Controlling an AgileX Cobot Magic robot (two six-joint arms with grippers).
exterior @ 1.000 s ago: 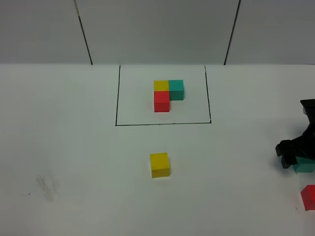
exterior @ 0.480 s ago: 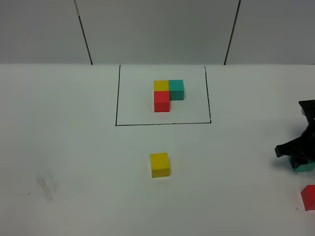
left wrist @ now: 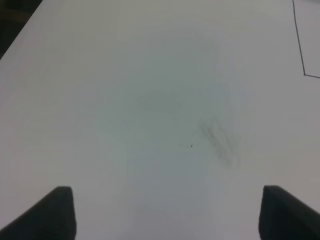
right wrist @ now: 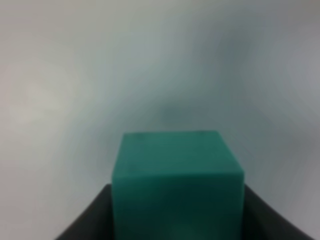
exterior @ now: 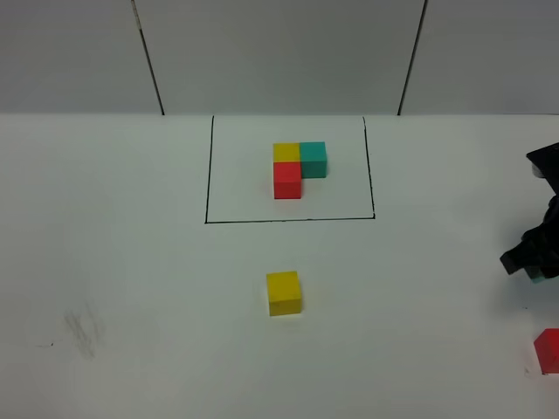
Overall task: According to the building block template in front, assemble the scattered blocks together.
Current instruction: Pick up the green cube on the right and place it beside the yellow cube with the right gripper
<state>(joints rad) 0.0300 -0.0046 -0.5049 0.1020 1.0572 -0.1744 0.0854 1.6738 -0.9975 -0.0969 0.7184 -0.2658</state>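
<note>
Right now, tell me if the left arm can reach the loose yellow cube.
Probably yes: the left gripper is open and empty, with only bare table beside the yellow cube.

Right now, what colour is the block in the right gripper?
The block is teal-green, clearest in the right wrist view.

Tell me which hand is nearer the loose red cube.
Right. The right hand, shut on the teal cube, is just beyond the red cube on the far right; the left hand hovers short of the smudge, far to the left.
</note>
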